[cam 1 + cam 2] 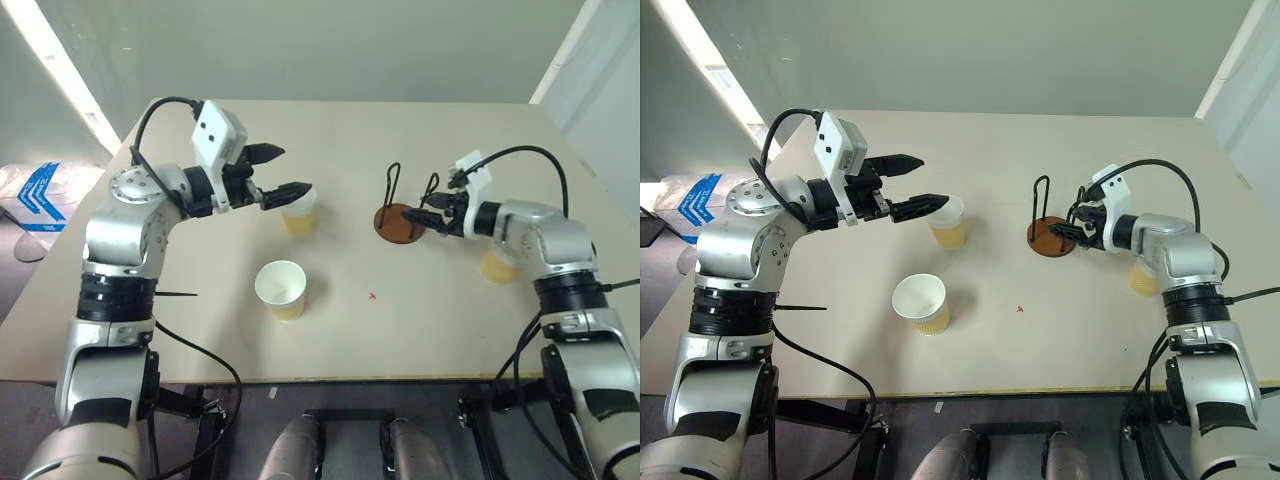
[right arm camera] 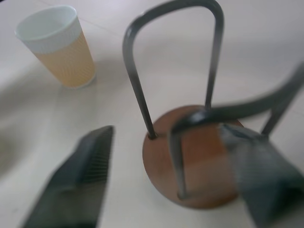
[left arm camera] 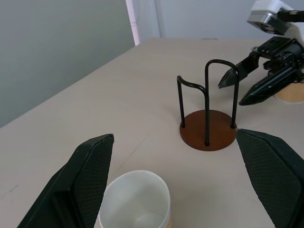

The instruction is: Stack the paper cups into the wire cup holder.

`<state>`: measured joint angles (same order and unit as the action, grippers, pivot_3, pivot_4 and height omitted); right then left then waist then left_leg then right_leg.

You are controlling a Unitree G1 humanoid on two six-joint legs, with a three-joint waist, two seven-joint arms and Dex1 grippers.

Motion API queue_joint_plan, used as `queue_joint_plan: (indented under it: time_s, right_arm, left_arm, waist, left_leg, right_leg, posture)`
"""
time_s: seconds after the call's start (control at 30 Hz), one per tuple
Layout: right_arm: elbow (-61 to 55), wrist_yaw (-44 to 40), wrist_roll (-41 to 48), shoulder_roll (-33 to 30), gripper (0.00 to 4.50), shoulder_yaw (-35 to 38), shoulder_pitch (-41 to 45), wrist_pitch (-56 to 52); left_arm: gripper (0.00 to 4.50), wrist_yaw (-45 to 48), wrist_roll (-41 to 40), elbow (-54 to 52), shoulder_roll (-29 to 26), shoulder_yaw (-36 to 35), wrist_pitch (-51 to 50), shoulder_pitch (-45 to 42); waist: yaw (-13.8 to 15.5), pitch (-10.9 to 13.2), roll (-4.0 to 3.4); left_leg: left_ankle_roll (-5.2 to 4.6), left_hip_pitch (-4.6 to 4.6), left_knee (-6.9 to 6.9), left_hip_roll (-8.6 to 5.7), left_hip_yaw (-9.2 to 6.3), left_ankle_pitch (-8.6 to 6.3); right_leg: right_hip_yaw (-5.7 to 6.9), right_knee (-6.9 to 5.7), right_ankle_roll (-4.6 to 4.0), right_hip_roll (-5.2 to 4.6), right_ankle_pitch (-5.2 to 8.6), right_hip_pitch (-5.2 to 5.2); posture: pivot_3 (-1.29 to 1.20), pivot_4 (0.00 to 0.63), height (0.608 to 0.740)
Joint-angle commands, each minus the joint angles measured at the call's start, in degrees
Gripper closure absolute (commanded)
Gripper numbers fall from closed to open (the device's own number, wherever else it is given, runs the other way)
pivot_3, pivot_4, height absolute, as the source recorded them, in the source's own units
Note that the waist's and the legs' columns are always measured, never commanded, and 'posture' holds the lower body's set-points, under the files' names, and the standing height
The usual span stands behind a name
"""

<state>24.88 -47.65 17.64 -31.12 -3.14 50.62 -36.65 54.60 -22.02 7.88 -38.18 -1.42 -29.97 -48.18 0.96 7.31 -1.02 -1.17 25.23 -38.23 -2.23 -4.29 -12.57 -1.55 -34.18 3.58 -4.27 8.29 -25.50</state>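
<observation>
Three paper cups stand upright on the table. One cup [image 1: 298, 212] sits just under my left gripper [image 1: 296, 170], which is open with the cup's rim [image 3: 135, 199] low between its fingers. A second cup [image 1: 281, 288] stands nearer the front edge. The third cup [image 1: 497, 266] is partly hidden behind my right forearm. The wire cup holder [image 1: 398, 222], a reddish-brown disc with black wire loops, stands empty at centre right. My right gripper [image 1: 418, 212] is at the holder's right side, open, with its fingers [image 2: 80, 175] on either side of a wire loop [image 2: 137, 95].
The beige table [image 1: 350, 130] has its front edge close to me and a left edge dropping to the floor, where a blue and white bag [image 1: 40, 195] lies. A small red mark [image 1: 372, 296] is on the tabletop.
</observation>
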Motion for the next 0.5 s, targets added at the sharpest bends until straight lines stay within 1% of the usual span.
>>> queue_joint_plan:
  time_s: [0.03, 0.1, 0.13, 0.17, 0.23, 0.27, 0.47, 0.5]
  right_arm:
    - [-1.1, 0.7, 0.3, 0.1, 2.25, 2.5, 1.9, 0.6]
    - [-2.0, 0.5, 1.4, 0.2, 3.05, 3.4, 1.5, -0.6]
    - [-2.5, 0.4, 2.0, 0.3, 3.30, 3.9, 1.2, -1.4]
    - [-3.0, 0.3, 2.4, 0.4, 3.66, 4.3, 1.0, -1.9]
    - [-8.7, -1.7, 4.6, -1.1, 4.33, 5.0, -1.8, -5.4]
    - [-11.0, -2.3, 5.5, -1.7, 4.47, 5.3, -2.9, -6.8]
    - [-31.3, -6.0, 13.5, -8.0, 4.47, 6.9, -10.1, -17.0]
    - [-33.9, -6.2, 14.6, -9.0, 4.47, 7.0, -11.0, -18.2]
  left_arm:
    - [0.00, -0.3, -0.6, -2.1, -0.7, -1.7, 0.0, -0.4]
    - [0.00, 0.1, -1.0, -2.8, -1.1, -1.8, -0.7, 0.2]
    - [0.00, 0.5, -1.3, -3.2, -1.3, -1.9, -1.1, 0.6]
    - [0.00, 0.6, -1.6, -3.6, -1.5, -1.9, -1.5, 1.0]
    - [0.00, 2.4, -3.7, -5.6, -3.2, -3.0, -4.1, 2.1]
    - [0.00, 3.0, -4.5, -6.2, -3.9, -3.3, -5.0, 2.4]
    - [0.00, 11.5, -8.8, -9.5, -10.5, -3.0, -9.5, 3.1]
    - [0.00, 13.0, -9.6, -10.3, -11.5, -2.7, -10.0, 3.2]
  waist:
    - [0.0, 0.0, 0.00]
    - [0.0, 0.0, 0.00]
    - [0.0, 0.0, 0.00]
    - [-0.1, 0.0, 0.00]
    - [-0.1, 0.0, 0.00]
    - [0.0, 0.0, 0.00]
    - [0.0, 0.0, 0.00]
    - [0.0, 0.0, 0.00]
  left_leg:
    - [0.01, 0.00, 0.00, 0.00, 0.00, -0.01]
    - [0.02, 0.01, 0.00, 0.00, 0.00, -0.01]
    - [0.03, 0.00, 0.00, 0.00, 0.00, -0.02]
    - [0.04, 0.00, 0.00, 0.00, 0.00, -0.02]
    - [0.05, 0.01, 0.02, 0.00, 0.00, -0.03]
    - [0.07, 0.02, 0.04, 0.01, -0.01, -0.04]
    - [0.11, 0.29, 0.05, 0.01, -0.06, -0.06]
    - [0.11, 0.30, 0.04, 0.01, -0.06, -0.06]
  right_leg:
    - [0.00, 0.00, -0.03, 0.00, 0.01, 0.00]
    - [0.00, 0.01, -0.03, 0.00, 0.02, 0.00]
    - [0.00, 0.01, -0.03, 0.00, 0.02, 0.00]
    - [0.00, 0.01, -0.03, 0.00, 0.02, -0.01]
    - [0.01, 0.00, -0.03, 0.01, 0.02, -0.03]
    - [0.02, 0.01, -0.03, 0.02, 0.02, -0.04]
    - [0.12, 0.06, -0.08, 0.04, 0.06, -0.21]
    - [0.12, 0.09, -0.20, 0.04, 0.13, -0.22]
  posture:
    - [0.00, 0.150, 0.740]
    - [0.00, 0.150, 0.740]
    - [0.00, 0.150, 0.740]
    - [0.00, 0.150, 0.740]
    - [0.00, 0.150, 0.740]
    - [0.00, 0.150, 0.740]
    - [0.00, 0.150, 0.740]
    - [0.00, 0.150, 0.740]
